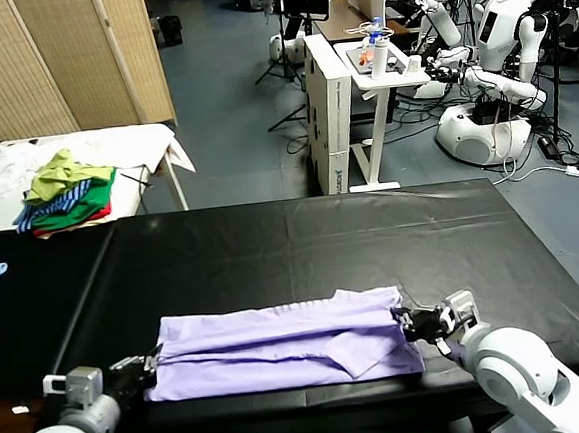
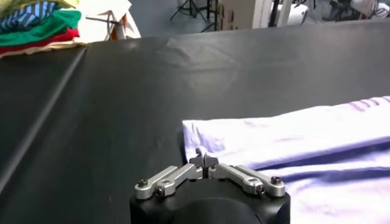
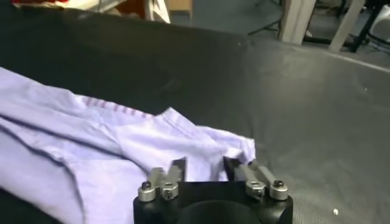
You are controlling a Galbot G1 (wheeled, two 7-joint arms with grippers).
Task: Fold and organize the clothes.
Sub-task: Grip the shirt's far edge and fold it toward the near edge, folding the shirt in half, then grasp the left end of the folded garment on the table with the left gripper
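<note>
The lavender T-shirt (image 1: 284, 343) lies in the lower middle of the head view as a long flat band on the black counter (image 1: 301, 241), both sides already folded in. The left gripper (image 1: 141, 370) sits at the band's lower-left end, jaws closed at the hem. The right gripper (image 1: 425, 322) is at the lower-right end; its jaws are nearly closed, gripping the shirt's edge. By my reading, the crosswise fold and the tidying remain.
</note>
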